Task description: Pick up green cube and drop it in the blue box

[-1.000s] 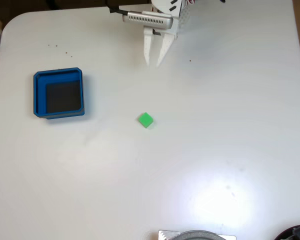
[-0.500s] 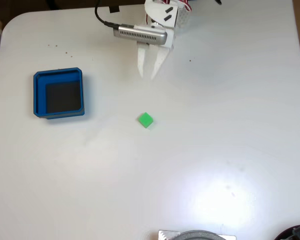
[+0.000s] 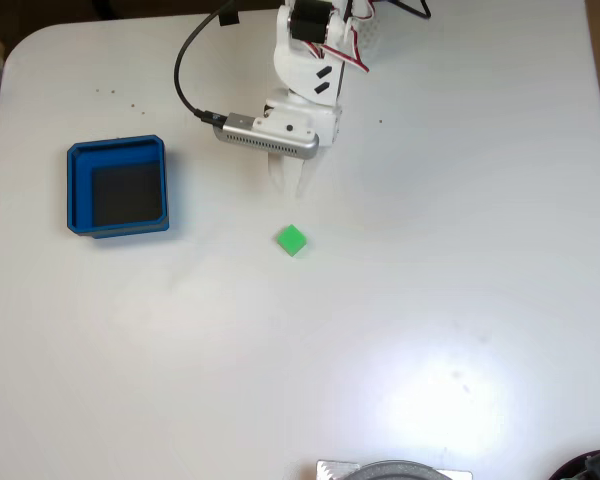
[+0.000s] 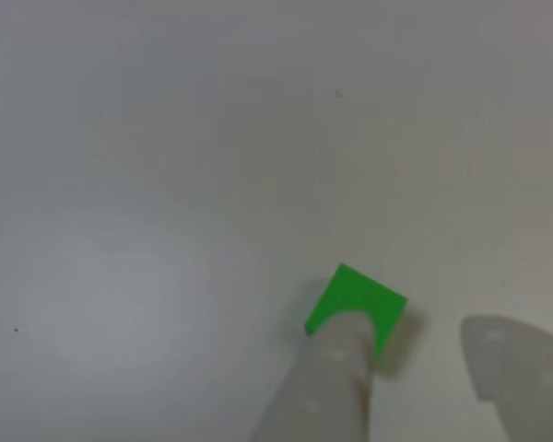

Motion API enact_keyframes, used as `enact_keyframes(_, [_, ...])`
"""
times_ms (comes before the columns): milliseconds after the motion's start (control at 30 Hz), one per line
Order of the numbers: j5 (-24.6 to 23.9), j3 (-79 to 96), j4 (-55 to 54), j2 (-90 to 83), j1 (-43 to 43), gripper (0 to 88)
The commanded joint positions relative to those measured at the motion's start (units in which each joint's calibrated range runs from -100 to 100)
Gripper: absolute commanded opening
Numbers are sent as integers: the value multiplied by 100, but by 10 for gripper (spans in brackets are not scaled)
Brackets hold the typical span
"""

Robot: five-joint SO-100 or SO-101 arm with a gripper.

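The white plastic arm is reaching down the frame now, and its pincer point(image 3: 292, 190) has travelled from the top edge of the fixed view to a spot just above the small bright green solid cube point(image 3: 292, 241), near centre. A second ago the tips sat well up by the arm's base; half a second ago they were only partway. So this reads as the approach closing in, with the grasp not yet made.

In the other view the green cube point(image 4: 359, 304) sits at lower centre right, one pale fingertip point(image 4: 336, 368) overlapping its near edge and the other out to the right, the pincer point(image 4: 424, 354) parted moderately with nothing held. That fingertip hangs over the cube, not touching it.

The cube rests on the white counter point(image 3: 430, 300), well apart from the shallow square blue plastic box point(image 3: 117, 187) at the left of the fixed view. The box's dark floor looks bare; nothing lies in it.
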Motion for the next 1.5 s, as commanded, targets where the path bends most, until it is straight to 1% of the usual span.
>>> enact_keyframes(0, [-20, -977, 392, 592, -2, 28])
enact_keyframes(233, [-59, -1857, 506, 1730, 5, 30])
enact_keyframes(533, [-513, -2871, 506, 2858, 36, 30])
enact_keyframes(767, [-786, -2943, 515, 3076, 44, 30])
enact_keyframes(1233, [-796, -2880, 515, 3076, 105, 41])
enact_keyframes(1333, [-796, -2880, 515, 3084, 120, 68])
enact_keyframes(1467, [-796, -2880, 515, 3101, 120, 135])
